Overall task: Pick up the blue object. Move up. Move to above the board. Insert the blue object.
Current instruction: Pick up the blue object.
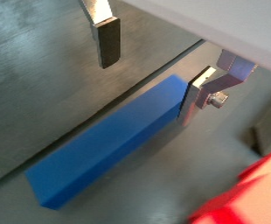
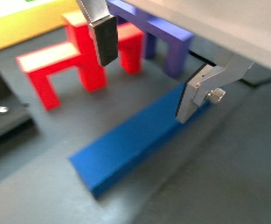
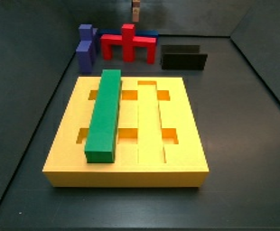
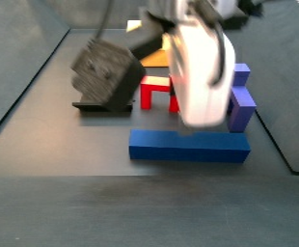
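From my station I see one yellow board (image 3: 167,155) on the dark worktop (image 3: 245,117), with one green bar (image 3: 104,112) lying lengthwise in its groove. Behind it stand one red pronged piece (image 3: 129,45), one black block (image 3: 183,58) and a purple piece (image 3: 86,47). One blue object (image 2: 135,146) lies flat on the worktop in both wrist views. The end effector (image 2: 149,68) hangs well above its middle, fingers (image 2: 104,40) apart and holding nothing.

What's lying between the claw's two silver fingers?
The middle of the long blue plastic bar, beneath the open claw; both wrist views show it.
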Controlling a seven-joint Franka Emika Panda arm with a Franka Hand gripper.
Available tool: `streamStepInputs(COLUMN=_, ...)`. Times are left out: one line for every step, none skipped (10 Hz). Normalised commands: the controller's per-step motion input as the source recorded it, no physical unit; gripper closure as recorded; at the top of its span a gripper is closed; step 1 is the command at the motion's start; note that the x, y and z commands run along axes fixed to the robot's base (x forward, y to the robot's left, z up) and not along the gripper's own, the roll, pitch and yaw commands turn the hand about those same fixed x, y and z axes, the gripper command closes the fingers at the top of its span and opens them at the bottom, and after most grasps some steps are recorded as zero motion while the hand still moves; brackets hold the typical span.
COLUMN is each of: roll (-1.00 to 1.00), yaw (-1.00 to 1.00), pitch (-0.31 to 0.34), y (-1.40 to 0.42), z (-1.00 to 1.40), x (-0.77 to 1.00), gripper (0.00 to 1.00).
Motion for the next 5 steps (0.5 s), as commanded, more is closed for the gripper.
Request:
streamStepInputs(roll=-0.04, yaw=-0.28, pitch=-0.147, y=0.28, z=-0.55, x=-0.14, gripper=0.0)
streamStepInputs(roll=0.0, yaw=-0.03, pitch=-0.084, y=0.06, z=-0.57, x=0.0, gripper=0.0)
streamStepInputs(roll=0.05, yaw=0.0, pitch=0.0, y=0.0, z=-0.56, x=0.09, gripper=0.0)
streamStepInputs(roll=0.11, yaw=-0.04, pitch=0.0, y=0.0, z=-0.58, x=0.08, gripper=0.0)
streamStepInputs(roll=0.12, yaw=-0.07, pitch=0.0, y=0.0, z=-0.52, x=0.0, gripper=0.0)
